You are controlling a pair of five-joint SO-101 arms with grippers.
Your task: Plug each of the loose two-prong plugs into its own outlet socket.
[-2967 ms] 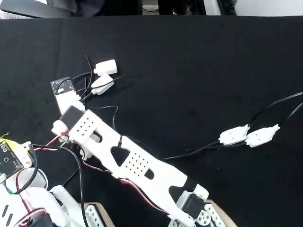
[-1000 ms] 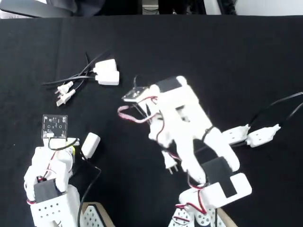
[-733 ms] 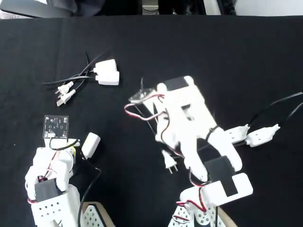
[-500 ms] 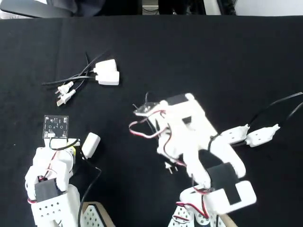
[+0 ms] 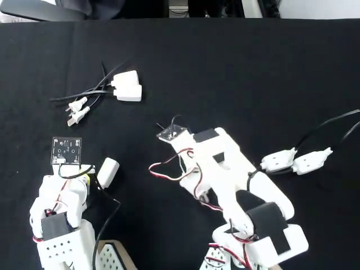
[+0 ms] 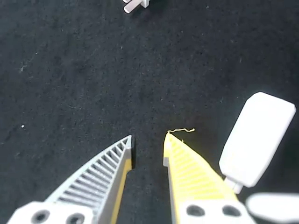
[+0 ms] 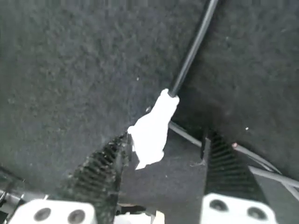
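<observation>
Two loose white two-prong plugs (image 5: 76,110) lie at the far left with black cords, beside a pair of white outlet sockets (image 5: 126,86). Another pair of sockets (image 5: 295,160) lies at the right on black cords. My right arm (image 5: 225,174) hangs over the table's middle. Its gripper (image 7: 163,140) is open, and a white plug (image 7: 152,130) on a black cord lies between the fingers, close to one of them. My left gripper (image 6: 148,149) is open a little over bare cloth, holding nothing. A white socket block (image 6: 257,137) lies just beside its yellow finger (image 6: 187,172).
A black cloth (image 5: 236,67) covers the whole table. Black cords (image 5: 332,126) run off the right edge. My left arm (image 5: 59,208) sits at the front left, the white socket block (image 5: 108,172) next to it. Prongs of a plug (image 6: 135,4) show farther off.
The right arm has moved across to the right; the plug seen under it before is now hidden in the high view. The left arm has come down.
</observation>
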